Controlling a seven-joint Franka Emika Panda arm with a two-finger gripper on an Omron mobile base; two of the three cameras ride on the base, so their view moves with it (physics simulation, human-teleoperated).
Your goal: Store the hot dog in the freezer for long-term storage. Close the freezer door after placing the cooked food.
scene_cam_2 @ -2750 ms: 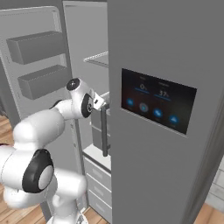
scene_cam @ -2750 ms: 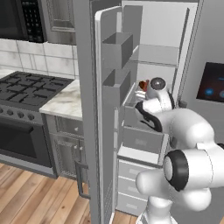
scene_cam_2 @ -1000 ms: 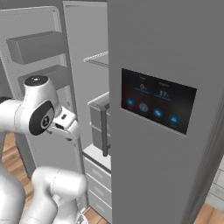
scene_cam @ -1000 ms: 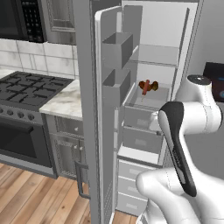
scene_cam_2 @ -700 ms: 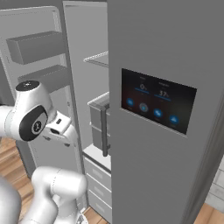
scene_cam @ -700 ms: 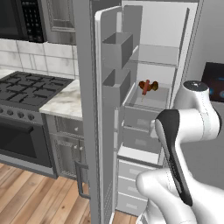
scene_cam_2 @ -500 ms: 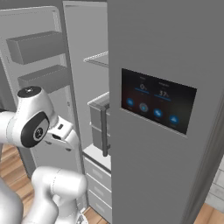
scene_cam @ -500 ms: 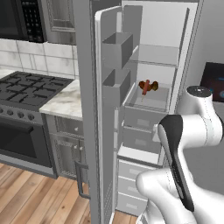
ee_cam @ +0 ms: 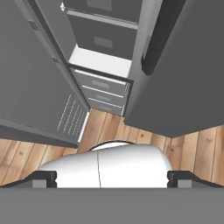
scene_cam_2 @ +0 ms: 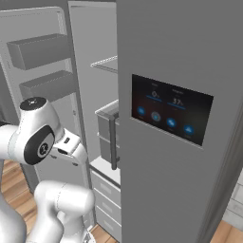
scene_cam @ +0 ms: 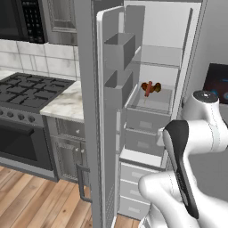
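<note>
Black iron grates top the stove [scene_cam: 26, 91] at the far left, with a dark microwave [scene_cam: 20, 20] above it and a pale marble counter [scene_cam: 67, 103] just to its right. Next comes the freezer door [scene_cam: 89, 133], plain grey and swung wide open, its inner face carrying grey bins [scene_cam: 119, 51] one above the other. Right of the door the freezer [scene_cam: 156, 58] stands open, white inside, with a shelf up high, grey drawers lower down and white drawers at the bottom.

The hot dog [scene_cam: 150, 87] lies in the freezer, in the open-topped upper drawer, toward its far side. It is small and slim, reddish-brown and glossy, with a thin pale stick pointing down from it toward the near side; darker brown bits flank it on both sides.

Further right, the wider door [scene_cam_2: 180, 142] with the dark display panel [scene_cam_2: 171, 115] is closed. In the hand view the gripper [ee_cam: 111, 178] points down at the wooden floor [ee_cam: 109, 131] in front of the freezer's lowest drawers, its two finger tips [ee_cam: 43, 178] standing wide apart with nothing between them.
</note>
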